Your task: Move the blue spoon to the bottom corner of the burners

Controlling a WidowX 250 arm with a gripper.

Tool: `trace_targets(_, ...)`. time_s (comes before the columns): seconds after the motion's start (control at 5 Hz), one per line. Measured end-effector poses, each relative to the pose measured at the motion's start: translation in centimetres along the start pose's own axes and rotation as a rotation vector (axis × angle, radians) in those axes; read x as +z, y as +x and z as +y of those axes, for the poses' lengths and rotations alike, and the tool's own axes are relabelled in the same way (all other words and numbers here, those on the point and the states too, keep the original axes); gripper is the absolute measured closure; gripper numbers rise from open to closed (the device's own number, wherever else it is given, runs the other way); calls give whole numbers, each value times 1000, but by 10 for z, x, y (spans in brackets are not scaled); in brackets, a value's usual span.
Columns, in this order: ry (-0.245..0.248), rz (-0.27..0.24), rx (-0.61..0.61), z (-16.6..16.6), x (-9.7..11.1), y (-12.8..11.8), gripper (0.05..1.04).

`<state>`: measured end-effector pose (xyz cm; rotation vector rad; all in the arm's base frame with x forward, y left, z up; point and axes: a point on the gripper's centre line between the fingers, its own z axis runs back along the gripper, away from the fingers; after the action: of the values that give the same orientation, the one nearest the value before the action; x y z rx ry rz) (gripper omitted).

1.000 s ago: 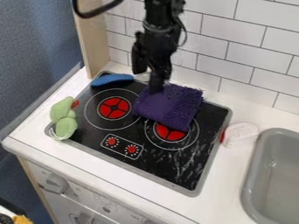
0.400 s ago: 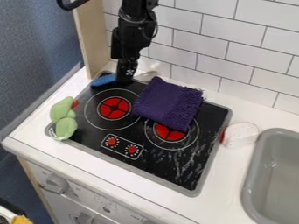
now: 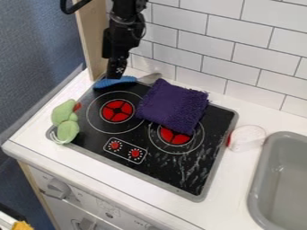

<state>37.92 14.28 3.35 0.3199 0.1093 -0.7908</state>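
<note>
While the spoon has kept its place across the last three frames of the camera view, the claw [image 3: 116, 73] has travelled left, from over the purple cloth [image 3: 171, 106] to above the blue handle of the spoon [image 3: 126, 80]. The cloth lies where it did a moment ago, partly across the right burner [image 3: 174, 136].

The spoon rests along the back left edge of the stovetop [image 3: 174, 170], its handle beyond the left burner [image 3: 117, 110] and its pale head towards the cloth. The claw hangs by the handle; whether it is wide or narrow, or touching the spoon, I cannot tell.

For the task, this shift looks like lining up for a grasp, with the carrying still to do. The next move probably calls for a firm hold on the handle, then a lift high enough to clear the cloth. A grip so near the end could let the head droop or swing. The bottom corner presumably means a front corner of the stovetop; which one, the wording leaves open.
</note>
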Motion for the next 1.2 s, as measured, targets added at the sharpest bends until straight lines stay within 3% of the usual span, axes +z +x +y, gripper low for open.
trace_targets(0.4,-75,57,10,3,-37,-1,85)
trace_targets(0.6,-85,46,-2,1,-41,2,85)
trace_targets(0.8,-113,-13,17,0,-44,5,133)
trace_targets(1.2,-135,-62,37,-5,-45,5,659)
